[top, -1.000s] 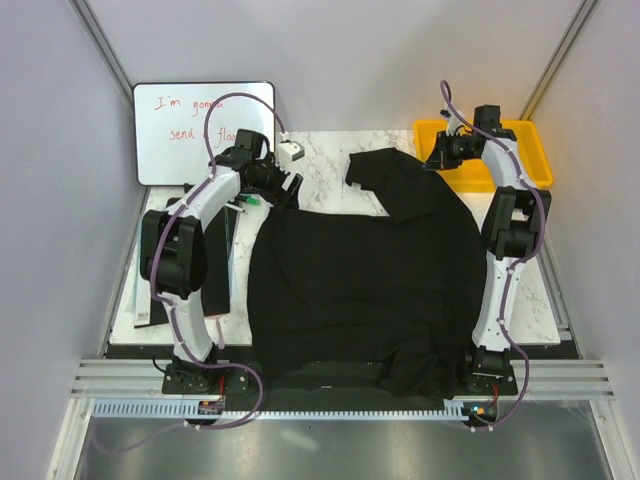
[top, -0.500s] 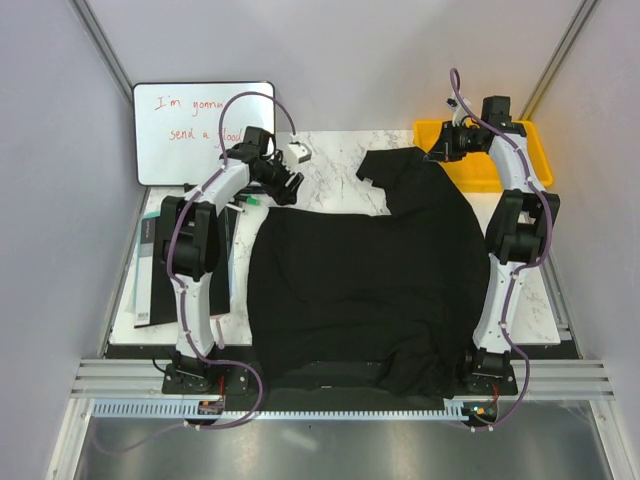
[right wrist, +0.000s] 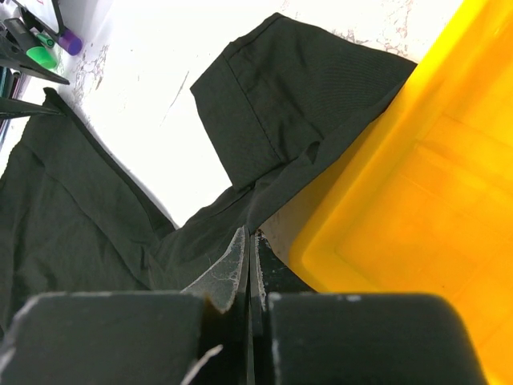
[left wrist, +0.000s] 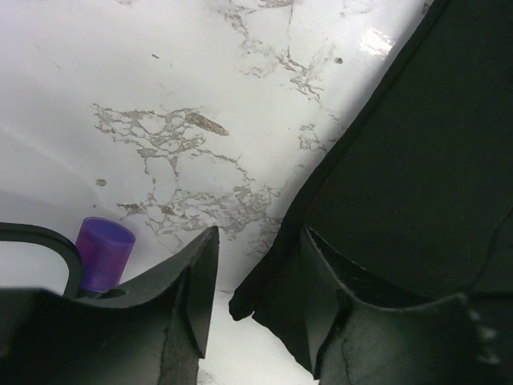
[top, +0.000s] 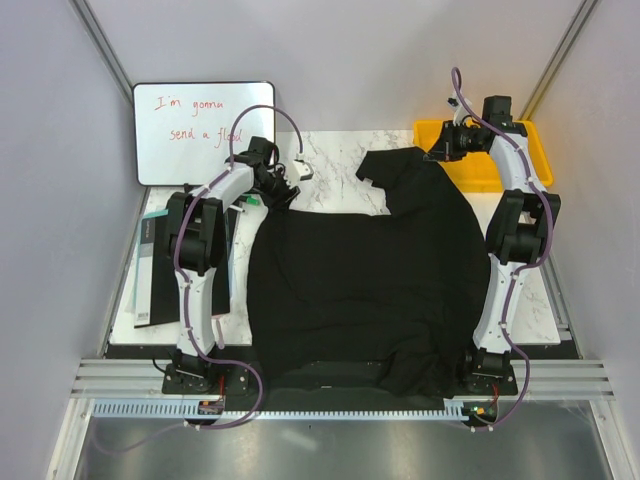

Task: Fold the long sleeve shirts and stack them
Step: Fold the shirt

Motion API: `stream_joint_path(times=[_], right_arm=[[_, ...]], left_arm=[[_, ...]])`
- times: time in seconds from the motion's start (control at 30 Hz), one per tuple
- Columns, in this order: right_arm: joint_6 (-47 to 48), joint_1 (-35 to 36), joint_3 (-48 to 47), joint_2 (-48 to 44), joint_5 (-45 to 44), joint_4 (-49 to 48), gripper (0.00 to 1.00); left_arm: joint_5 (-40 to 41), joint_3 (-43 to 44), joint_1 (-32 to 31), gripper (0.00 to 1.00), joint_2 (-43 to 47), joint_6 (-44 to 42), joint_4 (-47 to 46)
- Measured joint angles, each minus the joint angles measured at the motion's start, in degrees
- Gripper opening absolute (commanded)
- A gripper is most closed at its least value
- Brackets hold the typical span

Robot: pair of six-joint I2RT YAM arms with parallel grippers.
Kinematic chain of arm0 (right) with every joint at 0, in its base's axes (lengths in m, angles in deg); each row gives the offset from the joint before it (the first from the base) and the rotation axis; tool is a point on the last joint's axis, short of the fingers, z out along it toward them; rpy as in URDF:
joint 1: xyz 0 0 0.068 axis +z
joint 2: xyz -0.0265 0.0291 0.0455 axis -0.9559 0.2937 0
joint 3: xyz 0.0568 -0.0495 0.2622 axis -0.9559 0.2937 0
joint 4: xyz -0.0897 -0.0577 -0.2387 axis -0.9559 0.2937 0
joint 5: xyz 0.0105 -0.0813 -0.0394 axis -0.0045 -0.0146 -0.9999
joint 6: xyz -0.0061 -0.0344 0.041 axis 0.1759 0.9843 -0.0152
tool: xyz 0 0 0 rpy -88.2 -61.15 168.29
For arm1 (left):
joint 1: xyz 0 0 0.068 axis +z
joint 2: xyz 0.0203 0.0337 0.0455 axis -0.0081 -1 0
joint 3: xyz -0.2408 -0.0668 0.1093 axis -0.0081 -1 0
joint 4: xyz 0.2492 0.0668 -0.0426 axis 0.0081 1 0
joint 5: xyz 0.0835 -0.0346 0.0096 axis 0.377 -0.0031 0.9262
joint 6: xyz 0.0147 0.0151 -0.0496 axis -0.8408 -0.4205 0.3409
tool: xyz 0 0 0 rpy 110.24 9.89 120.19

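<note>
The black shirt (top: 370, 290) lies spread over the marble counter (top: 340, 165), with its far right edge bunched against the left wall of the yellow bin (top: 535, 150). The right claw (top: 440, 152) sits at that bunched edge, just beside the bin's left end. In its wrist view the 2 fingers are pressed flat together, clenched on a ridge of the shirt's cloth that rises to their tips (a cuffed sleeve (right wrist: 272, 88) lies flat just beyond). The left claw (top: 283, 190) is well apart from the bin, at the shirt's opposite far corner. Its jaws stand partly apart and are not clamped. The corner of the cloth pokes into the gap beside 1 finger (left wrist: 325, 321), and the other finger is over bare counter near a purple cap (left wrist: 104, 253).
</note>
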Motion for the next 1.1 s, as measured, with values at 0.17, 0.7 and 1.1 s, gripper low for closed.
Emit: stream_joint_path(times=[0.17,0.7,1.1], right_arm=[[0.04,0.00,0.00,0.00,-0.02,0.04,0.00],[0.24,-0.50,-1.05,0.00,-1.03,0.44,0.00],[-0.15,-1.90,-2.62,-0.94,0.55,0.17,0.00]], left_arm=[[0.17,0.00,0.00,0.46,0.00,-1.40,0.74],[1.73,1.60,0.31,0.02,0.00,-3.67,3.80],[2.82,3.04,0.31,0.02,1.99,-3.65,3.43]])
